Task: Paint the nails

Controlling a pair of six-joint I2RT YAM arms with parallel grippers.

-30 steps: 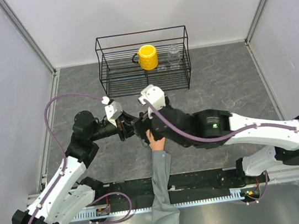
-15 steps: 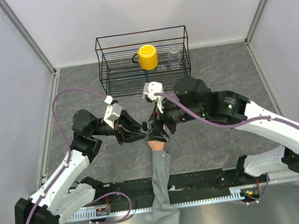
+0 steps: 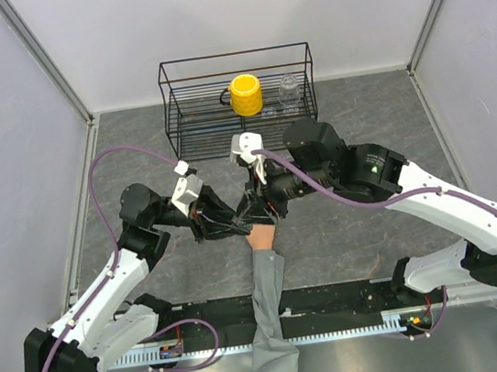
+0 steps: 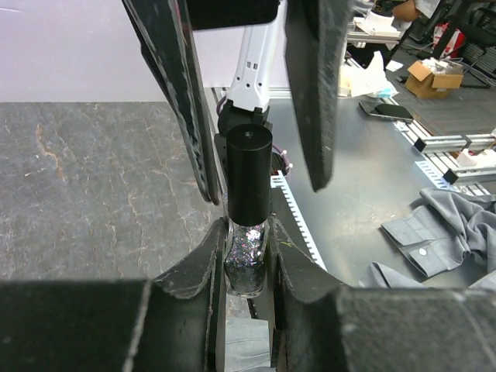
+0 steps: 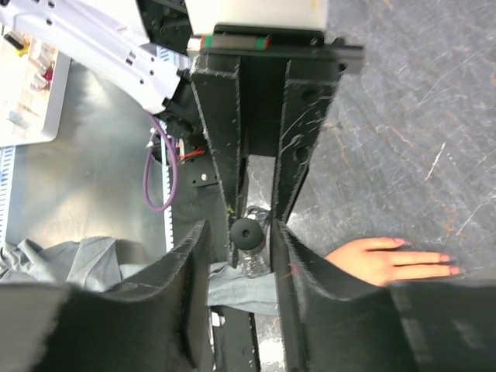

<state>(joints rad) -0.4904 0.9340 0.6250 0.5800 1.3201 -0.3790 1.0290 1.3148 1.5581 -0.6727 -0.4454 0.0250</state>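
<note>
We can read no text, brand or number anywhere: the glitter polish bottle [image 4: 248,260] shows no legible label, and the cardboard box [image 4: 432,74] at the upper right of the left wrist view is too blurred.

A black wire rack [image 3: 209,138] is set at the far side of the grey marbled tabletop [image 3: 380,130], close to the white back wall [image 3: 235,21]. A yellow mug [image 3: 246,95] is kept upright inside it, and a clear glass jar [image 3: 289,90] is placed just beside the mug, to its right.
</note>
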